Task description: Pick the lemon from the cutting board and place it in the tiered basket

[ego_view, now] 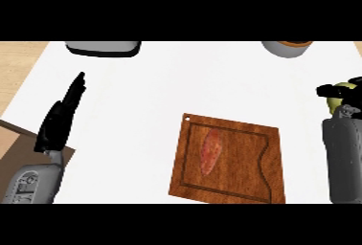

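My right hand is at the right edge of the head view, its fingers curled round a yellow-green lemon that shows only partly between them. It is held to the right of the wooden cutting board, well clear of it. On the board lies a reddish elongated sweet potato. My left hand rests at the left with straight fingers pointing up, holding nothing. No tiered basket is clearly visible.
A grey-and-black object sits at the top edge, left of centre. A grey bowl-like object with an orange inside sits at the top right. The white counter ends at the left in wood-coloured flooring.
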Robot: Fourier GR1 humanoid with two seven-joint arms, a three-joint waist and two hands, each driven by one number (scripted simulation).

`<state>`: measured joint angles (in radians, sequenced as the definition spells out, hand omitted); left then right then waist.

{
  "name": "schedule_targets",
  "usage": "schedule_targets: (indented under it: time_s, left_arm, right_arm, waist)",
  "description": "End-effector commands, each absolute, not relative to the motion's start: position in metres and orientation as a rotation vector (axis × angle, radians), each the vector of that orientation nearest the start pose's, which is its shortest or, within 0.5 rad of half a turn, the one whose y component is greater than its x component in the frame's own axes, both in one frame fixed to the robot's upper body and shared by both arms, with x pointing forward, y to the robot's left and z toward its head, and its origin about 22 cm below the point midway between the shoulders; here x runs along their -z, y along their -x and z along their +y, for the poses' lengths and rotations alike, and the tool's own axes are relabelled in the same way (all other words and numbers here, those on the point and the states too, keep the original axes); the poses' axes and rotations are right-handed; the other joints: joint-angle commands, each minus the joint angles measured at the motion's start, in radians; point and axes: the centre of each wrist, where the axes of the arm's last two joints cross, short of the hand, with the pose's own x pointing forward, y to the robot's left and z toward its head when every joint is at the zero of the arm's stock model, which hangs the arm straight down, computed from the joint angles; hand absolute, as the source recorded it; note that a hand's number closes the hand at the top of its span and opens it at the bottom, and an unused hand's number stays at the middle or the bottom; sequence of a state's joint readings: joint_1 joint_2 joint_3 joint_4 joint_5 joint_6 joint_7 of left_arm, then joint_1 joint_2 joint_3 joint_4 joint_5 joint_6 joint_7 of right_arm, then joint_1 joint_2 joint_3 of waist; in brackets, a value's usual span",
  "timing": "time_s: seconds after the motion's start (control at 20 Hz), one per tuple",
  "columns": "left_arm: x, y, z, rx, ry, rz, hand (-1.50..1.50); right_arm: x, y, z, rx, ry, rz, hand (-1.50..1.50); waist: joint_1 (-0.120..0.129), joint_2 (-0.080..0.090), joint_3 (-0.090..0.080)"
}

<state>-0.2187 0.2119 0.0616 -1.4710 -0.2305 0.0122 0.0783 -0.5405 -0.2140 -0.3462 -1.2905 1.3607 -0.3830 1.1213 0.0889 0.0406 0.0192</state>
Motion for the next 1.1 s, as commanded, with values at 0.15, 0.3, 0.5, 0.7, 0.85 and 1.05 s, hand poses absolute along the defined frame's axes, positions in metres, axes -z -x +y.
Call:
schedule_targets:
  time_s: [0.15, 0.3, 0.5, 0.7, 0.85, 1.05]
  left_arm:
    - [-0.044, -0.295, 0.270, 0.304, -0.374, -1.564, 0.00]
    - [-0.055, -0.304, 0.268, 0.281, -0.390, -1.574, 0.00]
    - [-0.039, -0.287, 0.289, 0.282, -0.389, -1.544, 0.00]
    - [-0.032, -0.287, 0.294, 0.257, -0.407, -1.538, 0.00]
    - [-0.038, -0.279, 0.291, 0.247, -0.436, -1.542, 0.00]
    - [-0.030, -0.275, 0.301, 0.239, -0.424, -1.533, 0.00]
  right_arm:
    - [-0.209, -0.405, -0.289, 0.476, 1.835, -0.505, 1.50]
    - [-0.245, -0.420, -0.257, 0.438, 1.825, -0.500, 1.50]
    - [-0.255, -0.432, -0.241, 0.490, 1.776, -0.577, 1.50]
    - [-0.259, -0.443, -0.275, 0.384, 1.813, -0.512, 1.50]
    - [-0.240, -0.441, -0.282, 0.322, 1.886, -0.396, 1.50]
    - [-0.231, -0.439, -0.313, 0.216, 1.948, -0.197, 1.50]
  waist:
    - [0.009, -0.025, -0.026]
    - [-0.028, -0.032, -0.023]
    - [-0.041, -0.033, -0.021]
    - [-0.056, -0.029, -0.020]
    - [-0.071, -0.038, -0.020]
    - [-0.077, -0.039, -0.021]
